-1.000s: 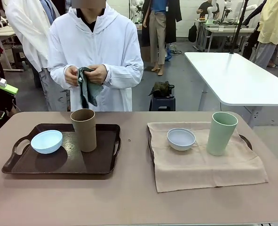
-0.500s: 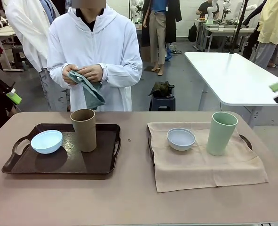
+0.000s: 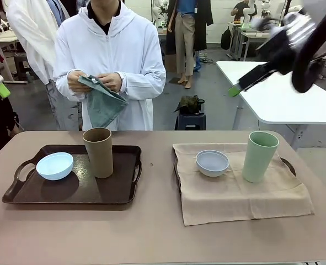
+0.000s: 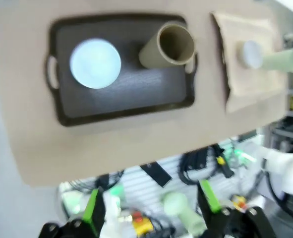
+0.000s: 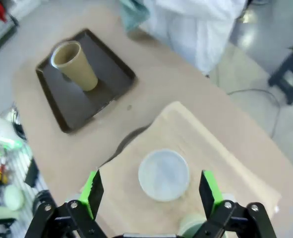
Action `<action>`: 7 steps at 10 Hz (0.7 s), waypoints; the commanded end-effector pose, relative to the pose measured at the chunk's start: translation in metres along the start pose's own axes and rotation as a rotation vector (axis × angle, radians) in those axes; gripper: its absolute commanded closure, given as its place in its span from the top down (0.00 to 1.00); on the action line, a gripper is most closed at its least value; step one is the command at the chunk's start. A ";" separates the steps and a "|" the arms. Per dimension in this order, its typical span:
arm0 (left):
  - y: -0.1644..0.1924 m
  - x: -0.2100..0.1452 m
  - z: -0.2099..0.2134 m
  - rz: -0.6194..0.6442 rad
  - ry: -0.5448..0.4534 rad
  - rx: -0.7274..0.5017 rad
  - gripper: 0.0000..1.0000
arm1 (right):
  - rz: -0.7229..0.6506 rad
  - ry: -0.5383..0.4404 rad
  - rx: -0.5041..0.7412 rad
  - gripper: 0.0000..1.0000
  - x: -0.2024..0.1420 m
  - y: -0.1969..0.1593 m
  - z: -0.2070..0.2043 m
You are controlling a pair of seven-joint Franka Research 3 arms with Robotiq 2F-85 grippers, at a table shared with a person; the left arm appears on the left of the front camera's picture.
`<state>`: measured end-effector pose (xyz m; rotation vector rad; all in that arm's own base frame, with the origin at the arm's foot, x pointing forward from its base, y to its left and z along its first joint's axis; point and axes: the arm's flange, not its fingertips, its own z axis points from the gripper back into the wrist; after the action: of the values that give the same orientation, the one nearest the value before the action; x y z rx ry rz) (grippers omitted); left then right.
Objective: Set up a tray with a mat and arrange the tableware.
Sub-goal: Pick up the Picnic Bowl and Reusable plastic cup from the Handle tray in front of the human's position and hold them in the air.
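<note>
Right gripper (image 3: 235,89) has swung in, blurred; mat (image 3: 240,193) hides most of tray (image 3: 288,164).

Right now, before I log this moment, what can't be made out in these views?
Tray: front view, the beige mat covers all but its edges.
Green cup: right wrist view, mostly behind the right gripper at the bottom edge.
Green cloth: front view, bunched in the person's hands, so its shape is unclear.
Left wrist view: blurred, fine detail lost.
</note>
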<state>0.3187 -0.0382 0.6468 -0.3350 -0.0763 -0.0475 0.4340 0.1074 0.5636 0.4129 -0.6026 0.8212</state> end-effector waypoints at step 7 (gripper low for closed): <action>0.014 0.022 0.016 0.060 0.052 -0.092 0.97 | 0.253 0.058 0.060 1.00 0.015 0.049 -0.091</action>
<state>0.3454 -0.0201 0.6593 -0.4444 -0.0081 0.0057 0.4390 0.2010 0.5046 0.3638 -0.5887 1.1106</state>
